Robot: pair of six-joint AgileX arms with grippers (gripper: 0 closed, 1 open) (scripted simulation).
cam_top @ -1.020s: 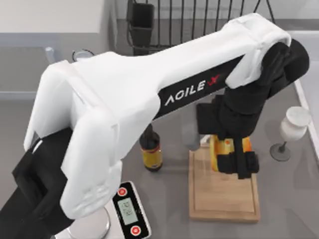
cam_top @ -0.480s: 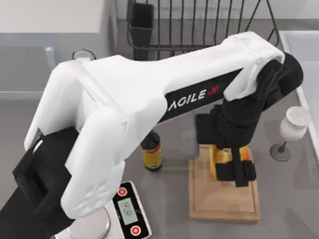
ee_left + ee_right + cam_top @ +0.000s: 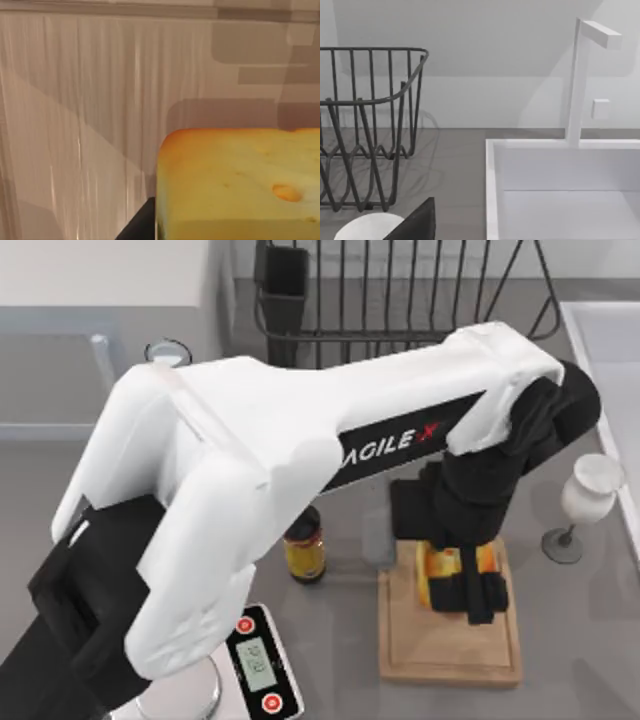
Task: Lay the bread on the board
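my left tool [image 3: 462,585] clamps bread [image 3: 432,575] over board [image 3: 450,640] | bread's lie unclear, mostly hidden | right tool: can't tell

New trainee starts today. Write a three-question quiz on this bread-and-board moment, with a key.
1. True or false: the left pincer grips the bread over the board.
2. What stands nearest the board's left edge in the top view? A) the bottle B) the wine glass C) the wire rack
3. Fill in: the silver-and-black device near the top view's bottom edge is a kitchen ____.

Key: 1 true; 2 A; 3 scale.
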